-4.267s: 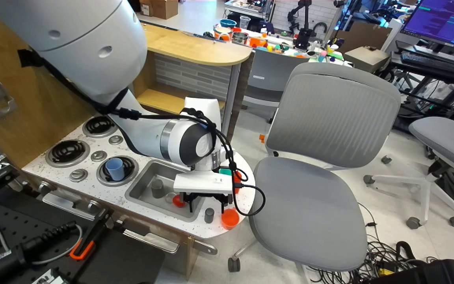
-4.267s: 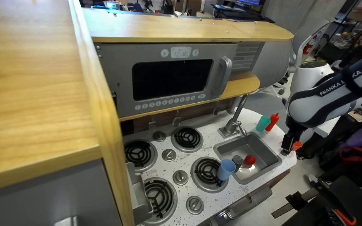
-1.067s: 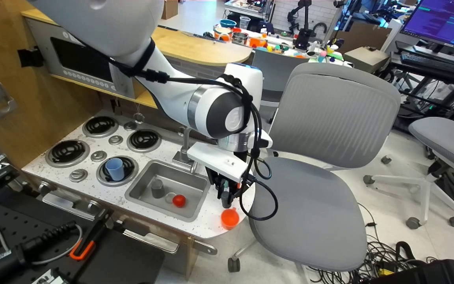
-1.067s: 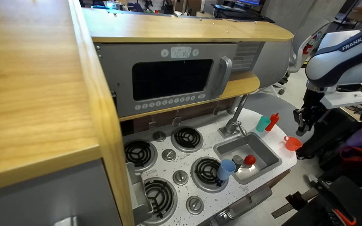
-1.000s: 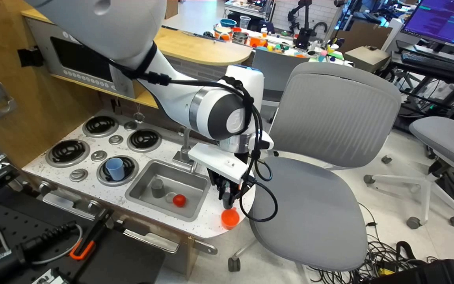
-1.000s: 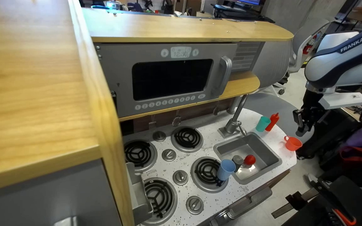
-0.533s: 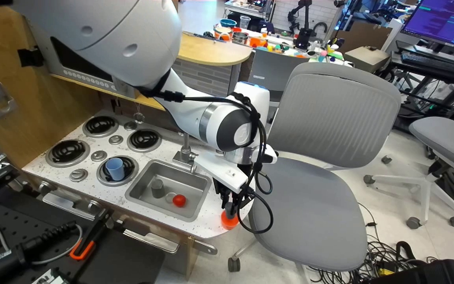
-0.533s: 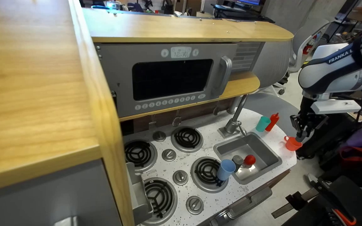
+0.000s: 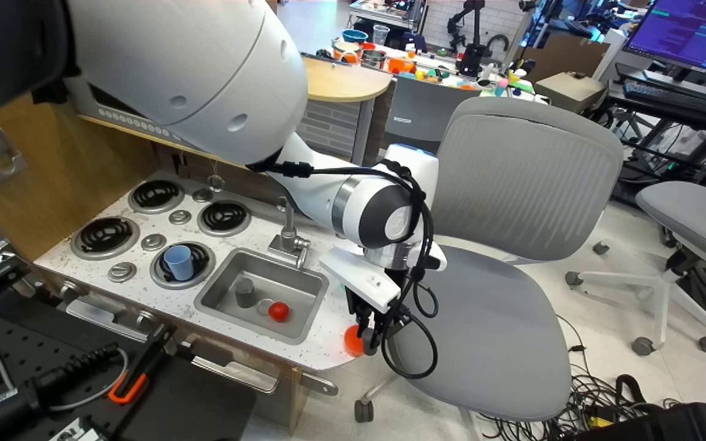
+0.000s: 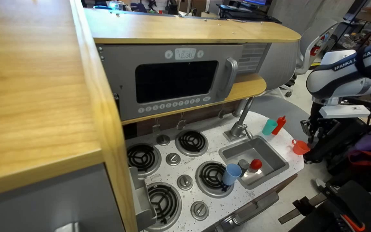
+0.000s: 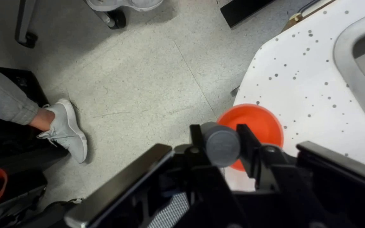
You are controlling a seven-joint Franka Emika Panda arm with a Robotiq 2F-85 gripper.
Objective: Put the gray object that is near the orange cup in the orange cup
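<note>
My gripper [image 11: 219, 128] is shut on a small gray cylinder, the gray object [image 11: 222, 147], whose round end faces the wrist camera. Just beyond it, the orange cup [image 11: 263, 123] stands upright on the counter by its rounded edge, and no contents show in the visible part of its inside. From the wrist, the gray object overlaps the cup's left rim, with floor behind its other side. In both exterior views the held object [image 9: 368, 343] appears just to the right of the orange cup [image 10: 300, 148], toward the outer edge. Whether they touch, I cannot tell.
A sink [image 9: 206, 300] holds another gray cylinder [image 9: 245, 293] and a red ball [image 9: 278, 311]. Behind it rises a faucet [image 10: 238, 129]. A teal cup [image 10: 269, 127] and a red bottle [image 10: 279, 125] stand farther back. An office chair [image 9: 482, 331] stands close to the counter.
Over four seconds, the gray object went from standing on the counter into my gripper's grasp. During the last second, the gripper has moved lower and, in an exterior view, rightward past the cup.
</note>
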